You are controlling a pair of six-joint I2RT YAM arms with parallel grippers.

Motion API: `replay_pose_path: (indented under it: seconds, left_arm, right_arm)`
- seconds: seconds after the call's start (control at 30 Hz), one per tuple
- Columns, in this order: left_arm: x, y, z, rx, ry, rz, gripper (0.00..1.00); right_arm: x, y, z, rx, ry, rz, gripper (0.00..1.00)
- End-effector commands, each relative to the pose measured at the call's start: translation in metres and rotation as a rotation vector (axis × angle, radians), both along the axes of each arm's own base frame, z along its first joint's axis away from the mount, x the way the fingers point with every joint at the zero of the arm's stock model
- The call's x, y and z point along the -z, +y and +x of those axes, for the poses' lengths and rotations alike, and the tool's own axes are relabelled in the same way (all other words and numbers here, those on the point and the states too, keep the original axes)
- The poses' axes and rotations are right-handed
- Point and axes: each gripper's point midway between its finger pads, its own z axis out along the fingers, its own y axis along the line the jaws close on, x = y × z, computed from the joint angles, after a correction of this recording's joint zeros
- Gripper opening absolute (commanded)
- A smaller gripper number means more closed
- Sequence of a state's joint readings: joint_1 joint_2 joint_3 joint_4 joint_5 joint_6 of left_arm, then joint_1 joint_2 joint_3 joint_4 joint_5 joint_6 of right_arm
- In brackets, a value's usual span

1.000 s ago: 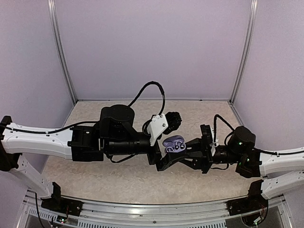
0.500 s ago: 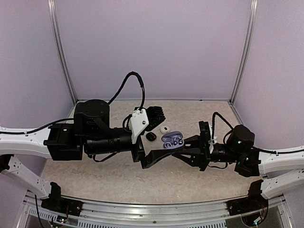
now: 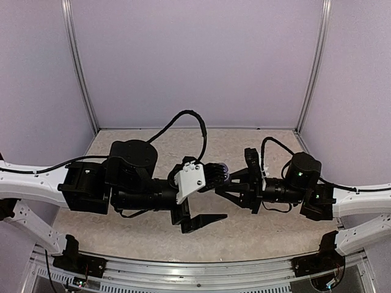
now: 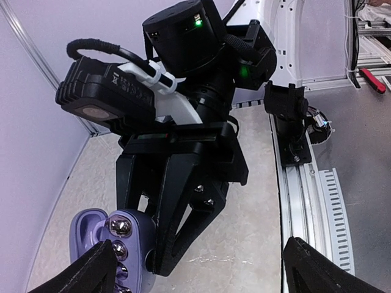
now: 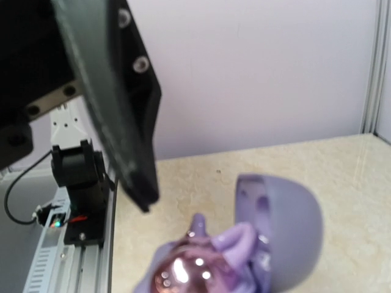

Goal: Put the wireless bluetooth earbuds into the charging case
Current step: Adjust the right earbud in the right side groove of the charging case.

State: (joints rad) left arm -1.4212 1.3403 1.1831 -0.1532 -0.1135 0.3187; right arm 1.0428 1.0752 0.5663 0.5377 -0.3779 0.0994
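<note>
In the left wrist view the lilac charging case (image 4: 101, 235) lies open at the lower left, with shiny silvery earbuds (image 4: 120, 227) seated in it. My right gripper (image 4: 160, 265) is shut on the case's edge. My left gripper (image 4: 201, 274) is open wide, and its near fingertip rests beside the case. The right wrist view shows the case (image 5: 287, 232) close up and blurred, lid raised, with a glossy earbud (image 5: 183, 274) in front. From above, the left gripper (image 3: 225, 195) straddles the right gripper (image 3: 221, 186), and its wrist camera covers the case.
An aluminium rail (image 3: 195, 268) runs along the near edge, with the arm bases bolted to it (image 4: 287, 116). Lilac walls close in the beige tabletop (image 3: 153, 232) on three sides. One of the left fingers (image 5: 116, 110) hangs just above and left of the case.
My left gripper shifted slightly toward the near edge, and its fingers now straddle the case. The right gripper carried the case slightly back and left. Two small items seen earlier on the table are now covered.
</note>
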Motion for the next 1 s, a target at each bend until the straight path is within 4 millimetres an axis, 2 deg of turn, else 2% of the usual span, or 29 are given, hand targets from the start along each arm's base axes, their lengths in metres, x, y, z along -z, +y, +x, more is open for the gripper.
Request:
replay_pose_path:
  seconds: [0.0,0.97]
  left_arm:
    - [-0.013,-0.007,0.007,-0.035,-0.019,-0.015,0.95]
    - [0.007,-0.019,0.039,-0.18,-0.018,0.046,0.99]
  right_arm:
    - [-0.005,0.003,0.002,0.013,0.0,-0.013,0.0]
    - [-0.015,0.002,0.003,0.042,-0.002,0.008,0.0]
